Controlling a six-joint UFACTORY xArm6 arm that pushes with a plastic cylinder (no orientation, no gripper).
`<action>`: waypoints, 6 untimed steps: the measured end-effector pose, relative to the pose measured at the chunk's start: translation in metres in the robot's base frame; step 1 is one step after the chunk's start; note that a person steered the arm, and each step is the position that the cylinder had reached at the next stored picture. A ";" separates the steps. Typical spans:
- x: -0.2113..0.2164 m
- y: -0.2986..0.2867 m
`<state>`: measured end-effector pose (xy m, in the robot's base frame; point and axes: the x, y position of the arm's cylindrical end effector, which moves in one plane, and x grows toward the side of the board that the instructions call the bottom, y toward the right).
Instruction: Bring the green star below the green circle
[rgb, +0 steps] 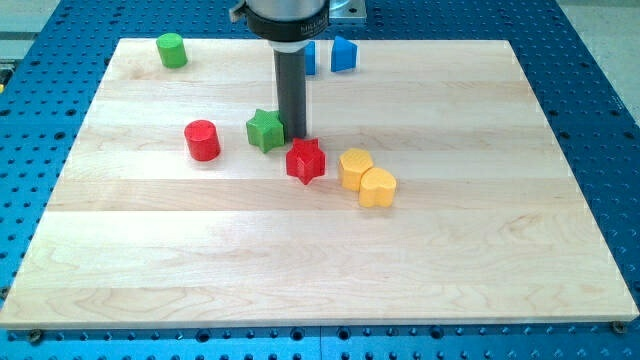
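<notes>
The green star (265, 130) lies on the wooden board, a little left of the middle. The green circle (172, 50) is a green cylinder near the board's top left corner. My tip (294, 137) stands just to the right of the green star, touching or nearly touching it, and just above the red star (306, 161). The rod rises straight up from there to the arm's mount at the view's top.
A red cylinder (202, 140) stands left of the green star. A yellow hexagon (355, 168) and a yellow heart (377, 187) sit right of the red star. Two blue blocks (343, 54) are at the board's top edge, one partly behind the rod.
</notes>
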<state>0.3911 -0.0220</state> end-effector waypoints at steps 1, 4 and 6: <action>0.014 0.005; 0.002 -0.051; -0.002 -0.124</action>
<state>0.3888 -0.1459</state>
